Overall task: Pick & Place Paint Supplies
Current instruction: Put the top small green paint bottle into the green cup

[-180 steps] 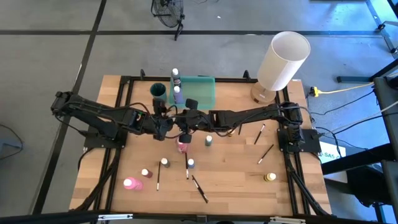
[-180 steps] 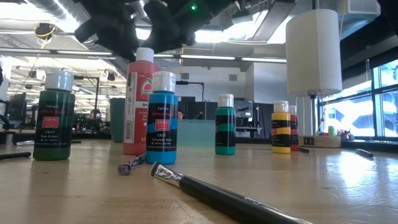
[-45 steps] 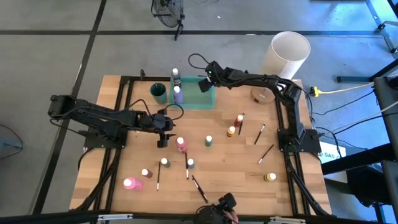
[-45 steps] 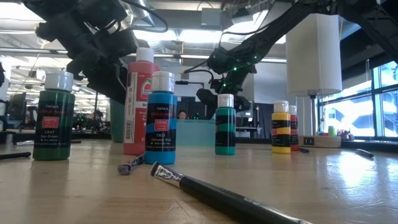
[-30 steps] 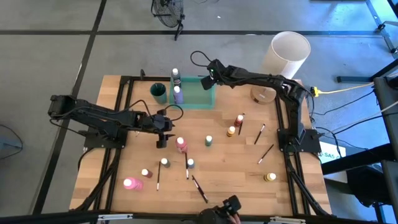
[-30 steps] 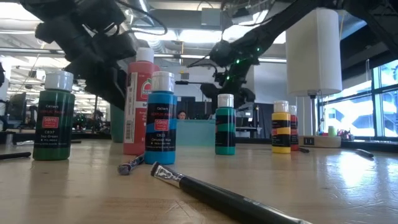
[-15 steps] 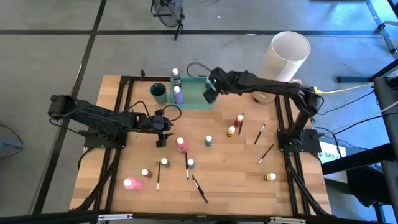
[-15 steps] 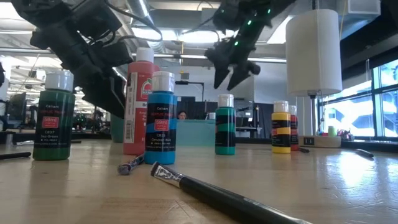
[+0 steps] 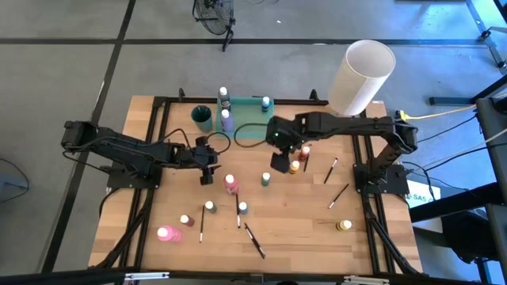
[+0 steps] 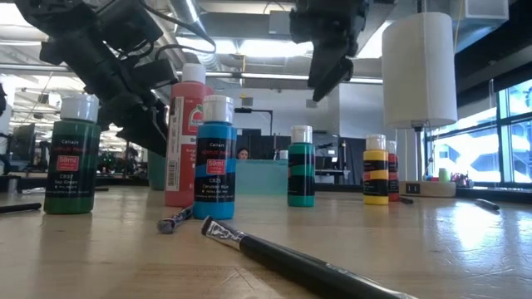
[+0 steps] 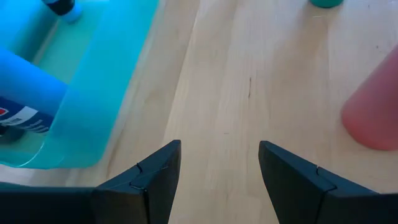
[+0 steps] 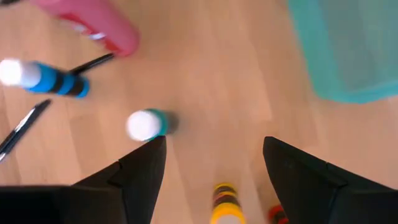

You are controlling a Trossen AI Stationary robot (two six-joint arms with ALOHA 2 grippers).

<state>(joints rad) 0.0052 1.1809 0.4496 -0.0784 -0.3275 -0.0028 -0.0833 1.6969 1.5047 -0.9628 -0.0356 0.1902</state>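
Observation:
Small white-capped paint bottles stand on the wooden table: a pink one point(image 9: 230, 184), a green one point(image 9: 265, 179), a yellow one point(image 9: 295, 167), a red one point(image 9: 305, 152), a blue one point(image 9: 242, 207). Thin dark paintbrushes point(image 9: 253, 240) lie among them. In the green tray point(image 9: 255, 125) stand a purple bottle point(image 9: 226, 120) and another point(image 9: 265, 101). My right gripper point(image 9: 279, 164) hangs open above the table beside the yellow bottle; its wrist view shows the green bottle point(image 12: 146, 124) ahead of the fingers. My left gripper point(image 9: 207, 177) is open, left of the pink bottle point(image 11: 373, 115), touching nothing.
A big white lamp point(image 9: 360, 77) stands at the far right corner, and a dark green cup point(image 9: 203, 116) left of the tray. More bottles point(image 9: 168, 233) and brushes point(image 9: 338, 195) lie toward the near edge. Bare wood lies between the tray and the pink bottle.
My right gripper has swung from over the tray's far end toward the near side, to the table's middle by the yellow and green bottles, rolling its wrist and opening wider. A white-capped bottle now shows standing in the tray where the gripper was.

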